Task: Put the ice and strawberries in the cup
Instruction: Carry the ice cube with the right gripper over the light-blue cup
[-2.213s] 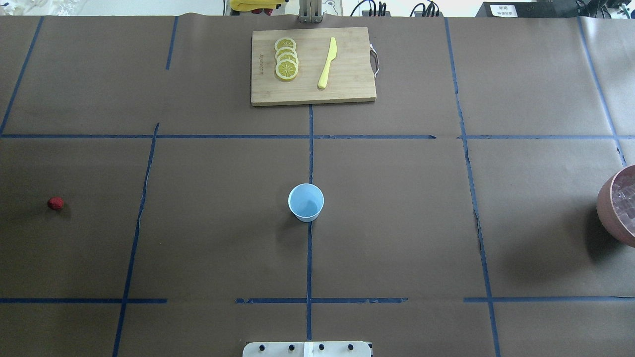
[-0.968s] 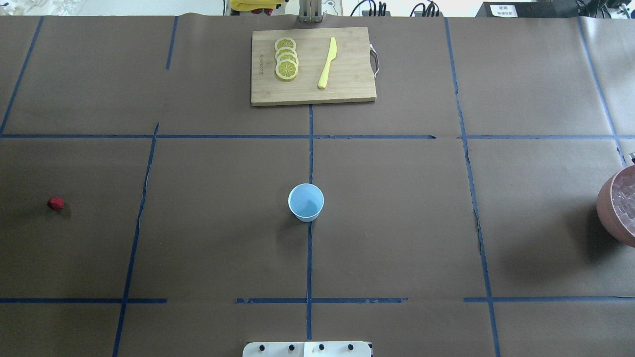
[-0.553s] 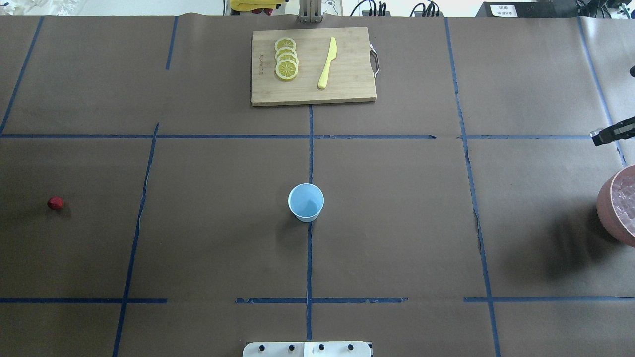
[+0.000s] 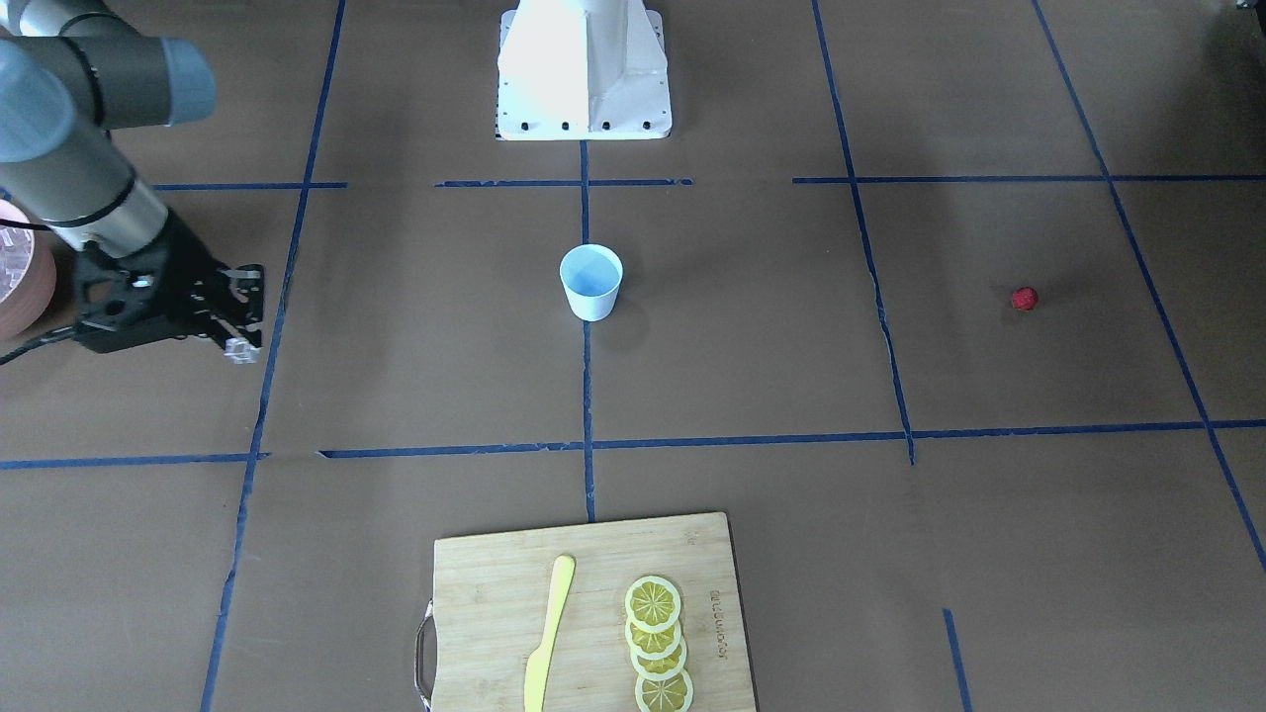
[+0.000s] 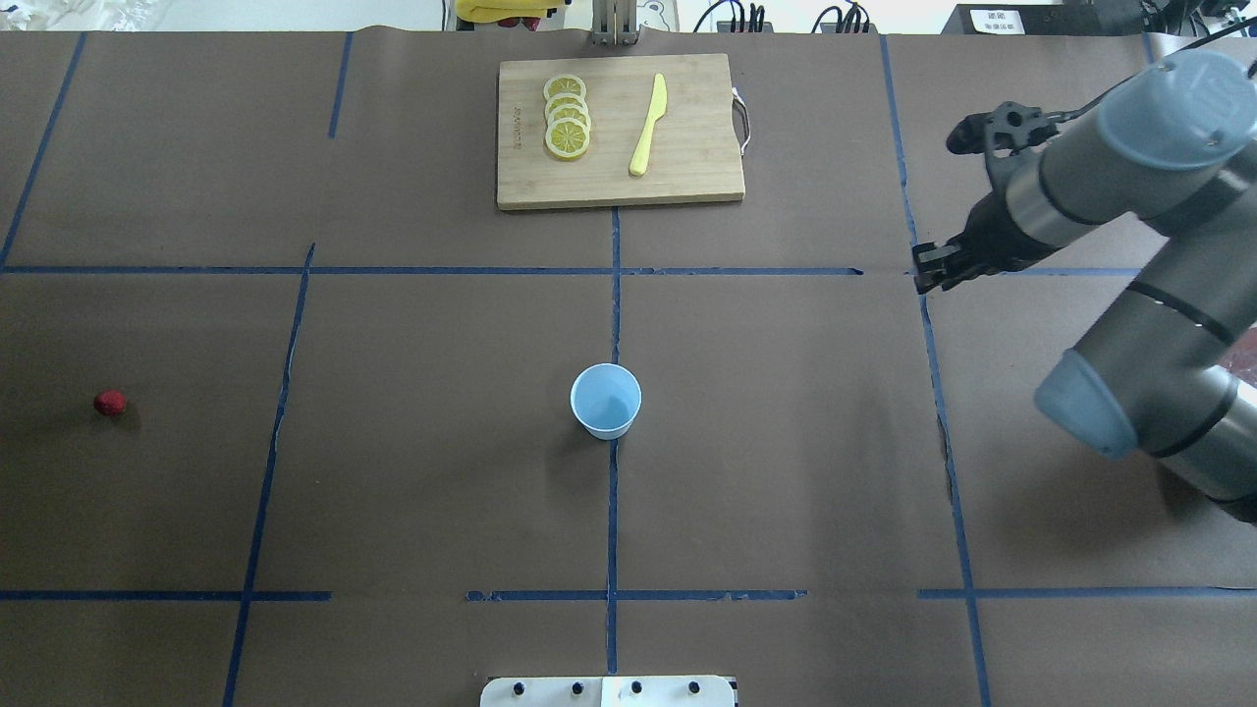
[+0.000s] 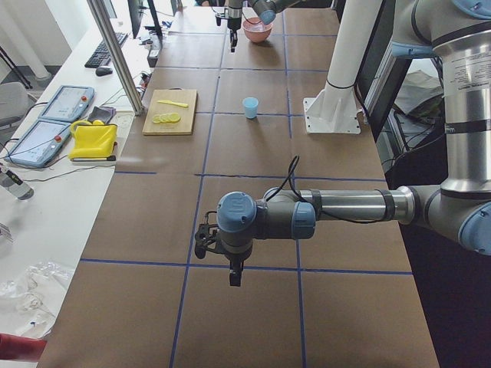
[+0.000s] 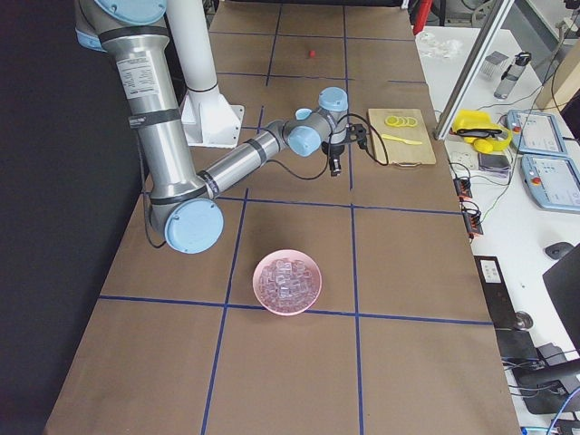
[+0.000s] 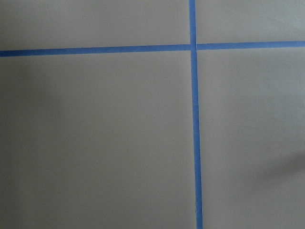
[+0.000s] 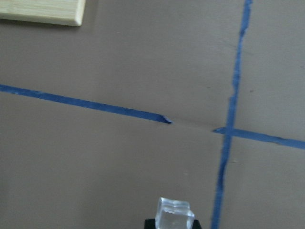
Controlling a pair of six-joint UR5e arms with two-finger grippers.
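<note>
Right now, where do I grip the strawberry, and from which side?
Come straight down and pinch the strawberry across its round middle. It sits tiny and low on the table, with nothing close beside it, so there is room on either side; a sideways approach would likely scrape the table.

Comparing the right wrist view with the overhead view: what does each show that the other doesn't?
Only the right wrist view: a clear ice cube clamped in the right gripper's jaws. Only the overhead view: the cup, the strawberry and the lemon slices. Both: a corner of the cutting board and a blue tape crossing.
</note>
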